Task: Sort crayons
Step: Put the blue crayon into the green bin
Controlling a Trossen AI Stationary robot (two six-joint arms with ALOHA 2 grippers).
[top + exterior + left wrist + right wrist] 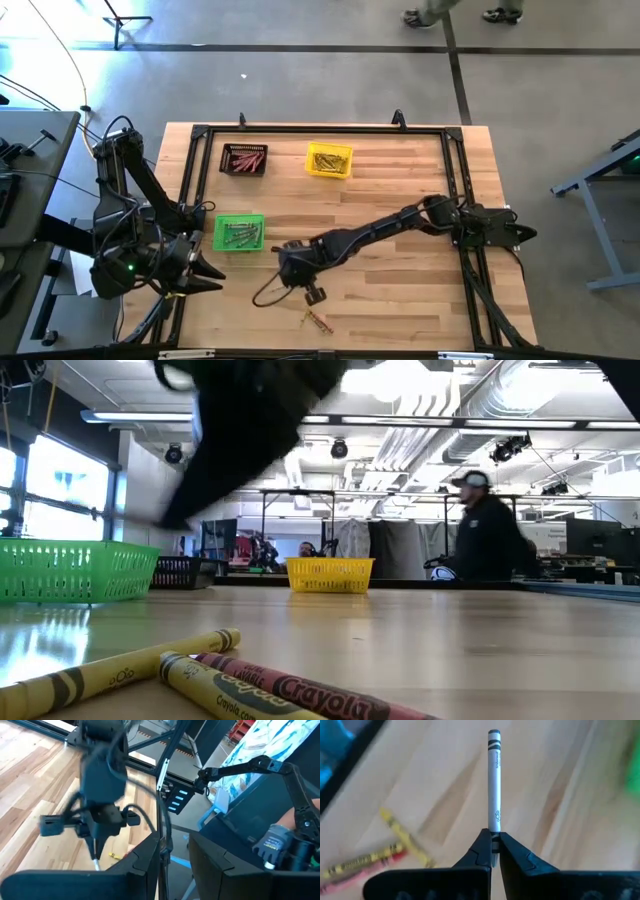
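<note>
While the right gripper (494, 845) hangs over the lower middle of the table (400, 300) in the high view, its two fingers are pinched nearly together on the very end of a pale grey crayon (494, 780), which sticks straight out beyond the tips. Three loose crayons (318, 321), two yellow and one red, lie touching one another at the bottom centre of that view, just below the gripper. Sorted ones fill the green bin (239, 233) at left centre, the black bin (244, 160) and the yellow bin (329, 160) along the top. Such a stick should be light, stiff and brittle, its paper wrap giving fair friction; held by one end it may pivot, so a grasp nearer the middle seems safer. The left gripper (205, 270) waits, slightly parted and empty, at the table's lower left edge.
</note>
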